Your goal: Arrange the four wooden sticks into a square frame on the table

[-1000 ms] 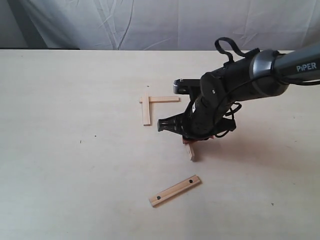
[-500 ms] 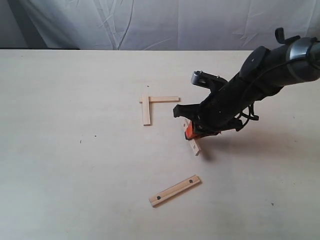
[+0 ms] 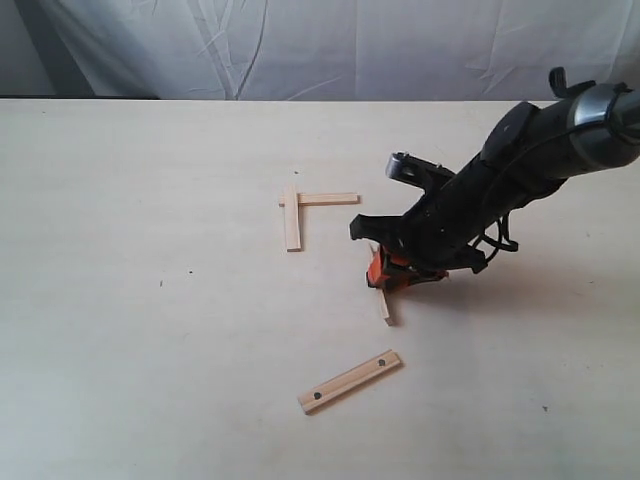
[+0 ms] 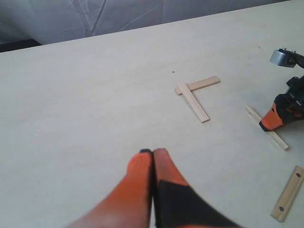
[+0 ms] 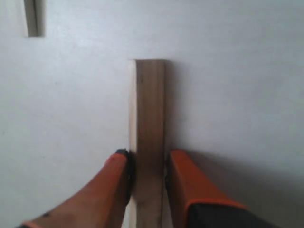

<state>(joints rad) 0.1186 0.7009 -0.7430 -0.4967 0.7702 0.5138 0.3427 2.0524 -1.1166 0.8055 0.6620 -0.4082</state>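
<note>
Right hand (image 3: pixel 383 278) part open astride one stick (image 5: pixel 149 109) near its middle, likely to steer it toward the L (image 3: pixel 293 220) of two sticks on the bench (image 3: pixel 150 300). Left hand (image 4: pixel 153 156) pressed together, empty. Fourth stick (image 3: pixel 350 381) lies apart.

You see a pale cream counter (image 3: pixel 120 330) with faint wood grain and a few tiny dark specks. All four sticks are light tan. The stick between your right fingers is plain, as are the two crossed sticks (image 3: pixel 292 220) up and left of the right hand in the exterior view. The dotted stick (image 3: pixel 350 381) below that hand carries two small dark dots, one near each end. Your right hand (image 3: pixel 381 280) has bright orange fingers on a black body, and its arm (image 3: pixel 520 160) is black with a silvery grey band. Your left hand (image 4: pixel 152 152) shows the same orange, turning black further back. The backdrop cloth (image 3: pixel 350 45) is greyish white.
</note>
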